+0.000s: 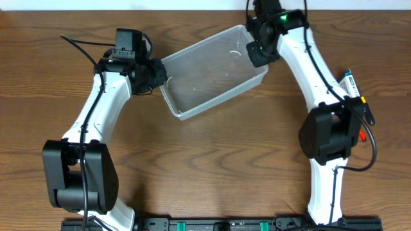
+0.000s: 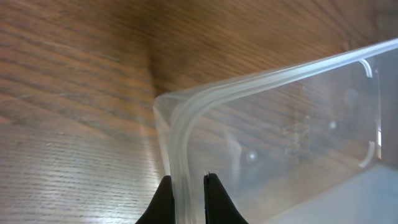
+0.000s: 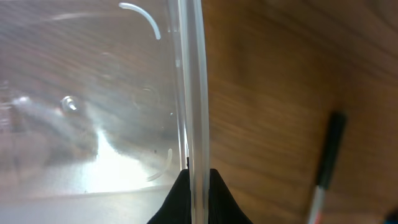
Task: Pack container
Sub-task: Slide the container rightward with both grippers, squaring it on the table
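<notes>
The clear plastic container point(image 1: 209, 74) lies tilted on the wooden table, and nothing shows inside it. My left gripper point(image 1: 160, 76) is at its left corner. In the left wrist view its jaws point(image 2: 186, 186) straddle the rolled rim point(image 2: 186, 112), closed on the wall. My right gripper point(image 1: 260, 54) is at the container's far right end. In the right wrist view its jaws point(image 3: 198, 180) are pinched tight on the rim point(image 3: 193, 74).
Some pens and small tools point(image 1: 354, 90) lie by the table's right edge, beside my right arm. A black and white pen point(image 3: 326, 162) shows on the wood to the right of the container in the right wrist view.
</notes>
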You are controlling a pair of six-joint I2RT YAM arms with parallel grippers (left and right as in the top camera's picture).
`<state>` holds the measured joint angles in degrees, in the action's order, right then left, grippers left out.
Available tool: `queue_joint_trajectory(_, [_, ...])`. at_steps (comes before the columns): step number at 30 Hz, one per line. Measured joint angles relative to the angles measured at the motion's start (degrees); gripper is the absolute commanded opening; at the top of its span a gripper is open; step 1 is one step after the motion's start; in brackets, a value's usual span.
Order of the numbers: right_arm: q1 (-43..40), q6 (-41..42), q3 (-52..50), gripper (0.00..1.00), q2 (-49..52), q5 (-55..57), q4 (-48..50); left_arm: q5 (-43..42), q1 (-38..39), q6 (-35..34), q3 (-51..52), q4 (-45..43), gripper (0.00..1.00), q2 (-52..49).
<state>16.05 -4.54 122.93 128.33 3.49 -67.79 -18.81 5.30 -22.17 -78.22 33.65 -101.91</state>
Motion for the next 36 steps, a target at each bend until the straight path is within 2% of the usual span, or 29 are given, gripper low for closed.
queue_joint_trajectory(16, [-4.0, 1.4, 0.0, 0.03, -1.0, 0.5, -5.7, -2.1, 4.6, 0.1, -0.7, -7.2, 0.06, 0.0])
queue_joint_trajectory(36, [-5.7, 2.7, 0.0, 0.05, -1.0, 0.5, -9.2, -2.3, 5.2, -0.3, -0.7, -8.6, 0.06, 0.0])
